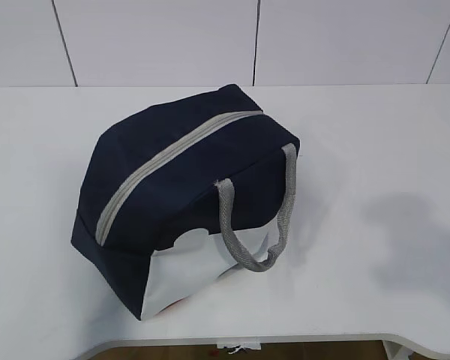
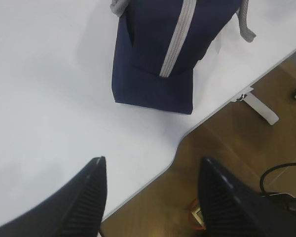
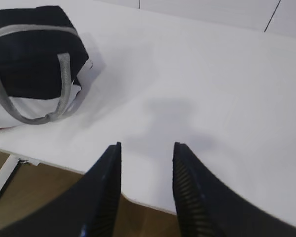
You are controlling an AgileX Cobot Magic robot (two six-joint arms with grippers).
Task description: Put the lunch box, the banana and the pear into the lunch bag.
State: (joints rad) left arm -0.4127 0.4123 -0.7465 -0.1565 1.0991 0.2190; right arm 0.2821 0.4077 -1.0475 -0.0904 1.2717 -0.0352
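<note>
Left gripper (image 2: 150,197): jaws spread wide, holding nothing, poised over the table's curved front edge with wooden floor (image 2: 246,143) showing between the fingers.
Right gripper (image 3: 145,185): jaws parted, a narrower gap, nothing held, hanging over the front edge of the table (image 3: 212,98).
Open room: bare white tabletop stretches wide to the left and right of the bag; each gripper is well apart from it.
Lunch bag (image 1: 180,180): one, zipped shut, standing near the table's front edge, grey zipper (image 1: 172,154) running along its top.
Handles: one grey webbing loop (image 1: 274,225) drapes over the white side panel; part of another shows in the left wrist view.
Surroundings: white wall panels behind; a white table leg (image 2: 259,106) and a dark cable (image 2: 281,175) below.
</note>
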